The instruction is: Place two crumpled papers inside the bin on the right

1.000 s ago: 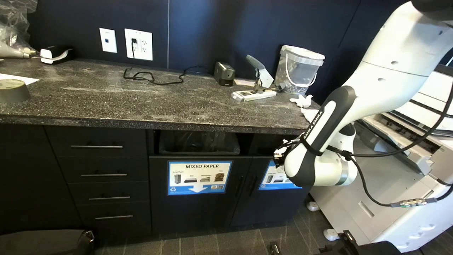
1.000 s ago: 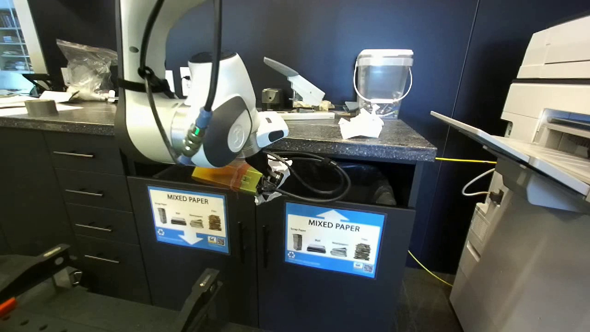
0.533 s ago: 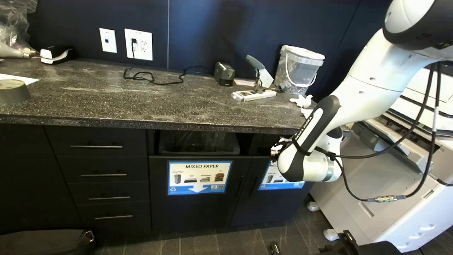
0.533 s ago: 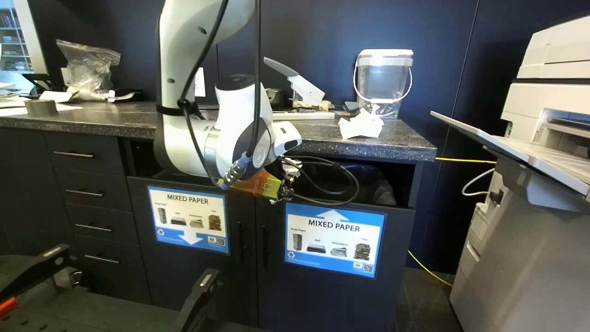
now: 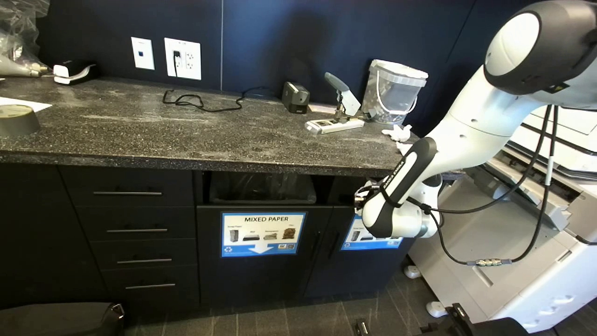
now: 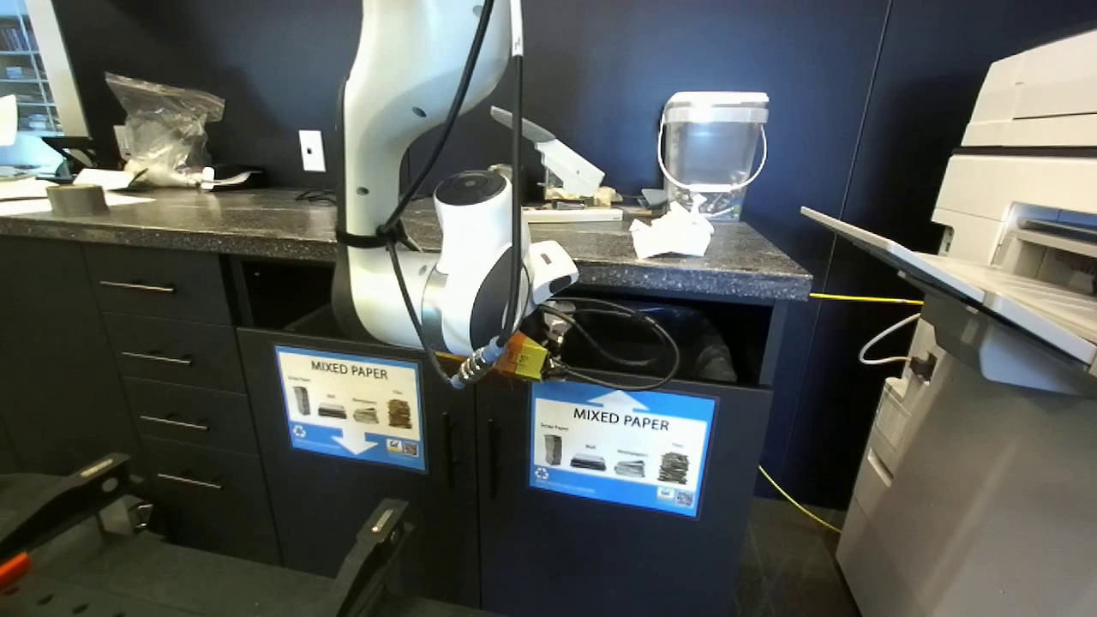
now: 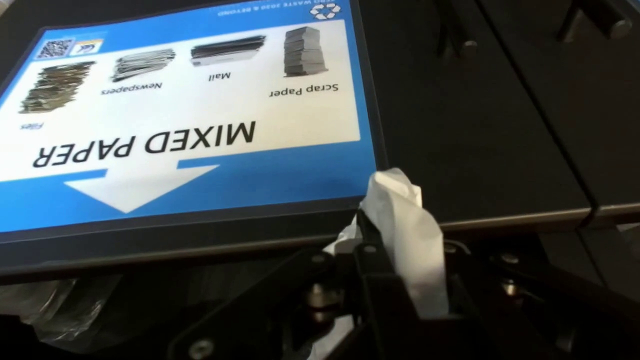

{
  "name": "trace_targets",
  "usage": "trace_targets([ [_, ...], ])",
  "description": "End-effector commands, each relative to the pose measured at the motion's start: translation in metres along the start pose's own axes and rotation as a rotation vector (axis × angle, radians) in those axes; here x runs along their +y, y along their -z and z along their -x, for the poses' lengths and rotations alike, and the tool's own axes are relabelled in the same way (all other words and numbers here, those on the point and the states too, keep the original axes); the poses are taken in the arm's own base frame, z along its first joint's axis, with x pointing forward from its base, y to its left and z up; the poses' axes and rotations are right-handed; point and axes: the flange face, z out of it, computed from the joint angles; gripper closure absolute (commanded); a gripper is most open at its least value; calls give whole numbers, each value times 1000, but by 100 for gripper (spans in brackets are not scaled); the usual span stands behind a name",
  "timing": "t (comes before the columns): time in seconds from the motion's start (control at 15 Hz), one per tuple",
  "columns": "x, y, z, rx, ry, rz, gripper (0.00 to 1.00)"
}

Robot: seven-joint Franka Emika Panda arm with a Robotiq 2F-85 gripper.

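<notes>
White paper (image 7: 412, 235) is pinched in our near-closed gripper (image 7: 387, 245) by the right bin (image 6: 716, 356), presumably for us to drop.

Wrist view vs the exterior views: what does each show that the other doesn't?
Only the wrist view: a clear look at the held paper, pinched in the gripper; the exterior views are too cluttered there to make it out.

Only the exterior views: the counter with the other crumpled paper, stapler and clear bucket, plus the printer.

Shared: the gripper, a Mixed Paper sign (upside down in the wrist view) and the door handles.
</notes>
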Motion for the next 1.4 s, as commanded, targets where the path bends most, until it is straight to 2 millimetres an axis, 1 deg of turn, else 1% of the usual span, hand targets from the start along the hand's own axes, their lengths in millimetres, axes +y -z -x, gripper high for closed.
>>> trace_targets([
  [0.0, 6, -23, -8, 68, 1, -21, 84],
  [0.07, 11, -23, -10, 70, -8, -25, 84],
  [0.2, 12, -22, -12, 90, -3, -24, 84],
  [0.27, 18, -19, -17, 95, -10, -24, 84],
  [0.4, 13, -13, -19, 117, -4, -38, 84],
  [0.47, 20, -8, -22, 133, -19, -47, 84],
  [0.53, 20, -6, -22, 138, -24, -48, 84],
  [0.6, 15, -5, -20, 144, -15, -61, 84],
  [0.73, 23, -9, -23, 128, -36, -75, 84],
  [0.8, 17, -14, -22, 125, -31, -85, 85],
  [0.87, 23, -14, -25, 129, -44, -91, 84],
  [0.93, 30, -10, -28, 142, -57, -96, 84],
  [1.0, 27, -6, -28, 156, -54, -100, 85],
  [1.13, 37, 0, -34, 168, -68, -107, 84],
  [1.2, 33, 0, -34, 173, -60, -108, 84],
  [1.27, 35, 2, -38, 185, -61, -106, 84],
  [1.33, 44, 6, -49, 218, -68, -100, 85],
])
